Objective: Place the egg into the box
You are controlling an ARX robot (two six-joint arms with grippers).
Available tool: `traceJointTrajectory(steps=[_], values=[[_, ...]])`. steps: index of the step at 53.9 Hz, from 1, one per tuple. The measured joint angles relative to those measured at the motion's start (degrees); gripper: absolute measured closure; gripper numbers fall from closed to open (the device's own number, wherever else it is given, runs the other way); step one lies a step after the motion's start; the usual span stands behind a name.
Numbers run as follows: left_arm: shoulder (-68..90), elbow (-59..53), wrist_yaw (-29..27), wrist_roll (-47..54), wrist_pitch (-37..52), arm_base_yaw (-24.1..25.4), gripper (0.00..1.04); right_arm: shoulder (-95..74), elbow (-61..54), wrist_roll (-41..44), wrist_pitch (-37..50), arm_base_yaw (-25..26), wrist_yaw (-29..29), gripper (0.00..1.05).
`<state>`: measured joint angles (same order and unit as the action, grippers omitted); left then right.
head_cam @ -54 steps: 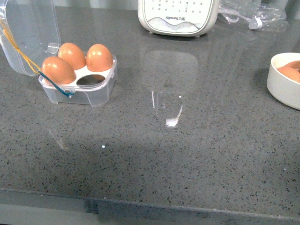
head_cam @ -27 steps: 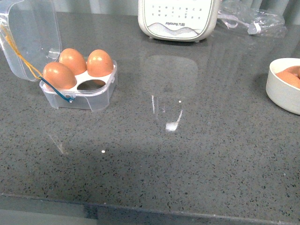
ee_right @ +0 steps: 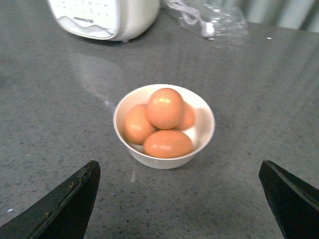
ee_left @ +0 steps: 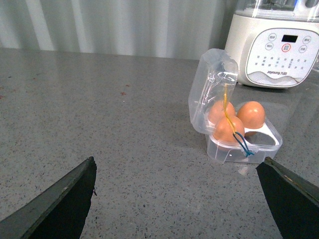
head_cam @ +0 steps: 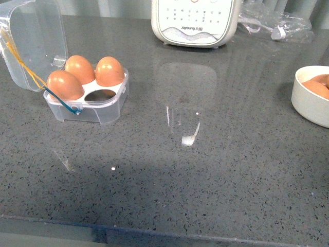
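Note:
The box [head_cam: 97,110], a clear plastic case, stands at the far left with its lid [head_cam: 33,41] hinged open. Three brown eggs sit in it and the front right cell [head_cam: 101,94] is empty. In the left wrist view the box [ee_left: 227,149] lies ahead of my open left gripper [ee_left: 178,162], well apart from it. A white bowl [ee_right: 202,130] holds several brown eggs, with one egg [ee_right: 164,107] on top. My right gripper [ee_right: 179,169] is open just short of the bowl with nothing between its fingers. Neither arm shows in the front view.
A white appliance [head_cam: 195,20] stands at the back centre with a crumpled plastic bag [head_cam: 277,23] to its right. The bowl [head_cam: 308,103] is cut off by the right edge. The grey counter's front edge [head_cam: 164,229] runs along the bottom.
Everything sits slightly lower in the front view than a second ago, as the view itself shifted. Box, eggs and bowl keep their places relative to each other.

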<state>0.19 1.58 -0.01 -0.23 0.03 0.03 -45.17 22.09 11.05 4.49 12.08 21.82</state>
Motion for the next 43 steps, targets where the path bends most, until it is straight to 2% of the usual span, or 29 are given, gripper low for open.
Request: traceJointTrajectory(steps=[7,30,43], values=[[0.0,0.0,0.0,0.0,0.0,0.0,0.07,-5.7,2.4,3.0,2.2,-0.2,3.1,0.07],[0.0,0.0,0.0,0.0,0.0,0.0,0.07,-22.2,7.5,5.8,10.4,-2.0,0.7,0.07],[0.0,0.0,0.0,0.0,0.0,0.0,0.07,-27.5,9.2,6.3,11.3,-2.7,0.0,0.07]])
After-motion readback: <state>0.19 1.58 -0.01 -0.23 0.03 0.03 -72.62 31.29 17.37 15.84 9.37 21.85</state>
